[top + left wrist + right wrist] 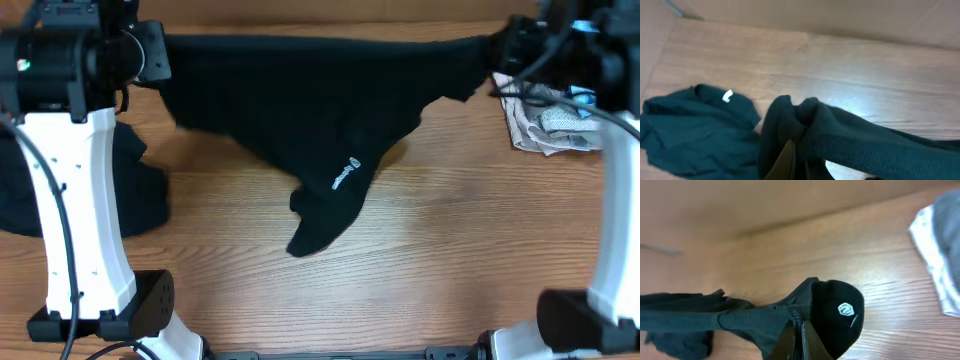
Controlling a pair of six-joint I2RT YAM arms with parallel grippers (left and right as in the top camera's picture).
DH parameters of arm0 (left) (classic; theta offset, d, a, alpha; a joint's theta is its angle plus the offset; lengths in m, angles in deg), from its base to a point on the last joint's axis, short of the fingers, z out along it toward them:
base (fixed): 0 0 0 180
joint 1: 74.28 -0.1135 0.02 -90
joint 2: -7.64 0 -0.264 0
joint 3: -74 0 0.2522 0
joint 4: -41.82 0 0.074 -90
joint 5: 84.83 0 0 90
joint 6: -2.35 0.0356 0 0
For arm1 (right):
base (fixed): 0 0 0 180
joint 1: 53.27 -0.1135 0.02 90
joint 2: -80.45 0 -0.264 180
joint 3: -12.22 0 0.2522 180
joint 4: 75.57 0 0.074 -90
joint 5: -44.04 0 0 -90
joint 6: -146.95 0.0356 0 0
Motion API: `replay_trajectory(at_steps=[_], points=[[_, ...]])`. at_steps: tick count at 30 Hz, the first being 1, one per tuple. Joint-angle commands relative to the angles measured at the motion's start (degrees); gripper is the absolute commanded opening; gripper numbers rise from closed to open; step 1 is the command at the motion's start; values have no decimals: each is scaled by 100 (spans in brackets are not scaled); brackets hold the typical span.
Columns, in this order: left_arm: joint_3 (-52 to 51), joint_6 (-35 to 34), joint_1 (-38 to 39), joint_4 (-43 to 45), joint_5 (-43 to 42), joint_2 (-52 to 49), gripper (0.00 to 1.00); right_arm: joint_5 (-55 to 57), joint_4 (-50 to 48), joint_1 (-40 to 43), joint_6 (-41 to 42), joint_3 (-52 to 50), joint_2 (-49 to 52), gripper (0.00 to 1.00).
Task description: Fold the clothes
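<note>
1. There were two black shirts.
2. The first shirt (330, 110) hung stretched between the two grippers, over the far side of the table (450, 260). Its middle sagged down toward the wood.
3. The left gripper (797, 162) was clamped tight on the left end of the first shirt.
4. The right gripper (801, 340) was pinched tight on its right end.
5. One small white logo (343, 175) showed on the sagging part.
6. The second shirt (695, 130) lay crumpled on the table at the left, with one white tag (728, 96) showing.
7. One pale pile of cloth (550, 120) lay at the far right.
</note>
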Motion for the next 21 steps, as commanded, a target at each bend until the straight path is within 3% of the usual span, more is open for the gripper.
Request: replay_trajectory(at_steps=[1,10,21], points=[[599,234,-44,-76,-162,210,4,214,17,531,-50,282,-984,4],[828,282,-44,76,-802,863,4,219,31,785,-195,280,-1958,4],[826,420,-48,498,-776,151,4,11,-138,778,-332,269,-765,4]])
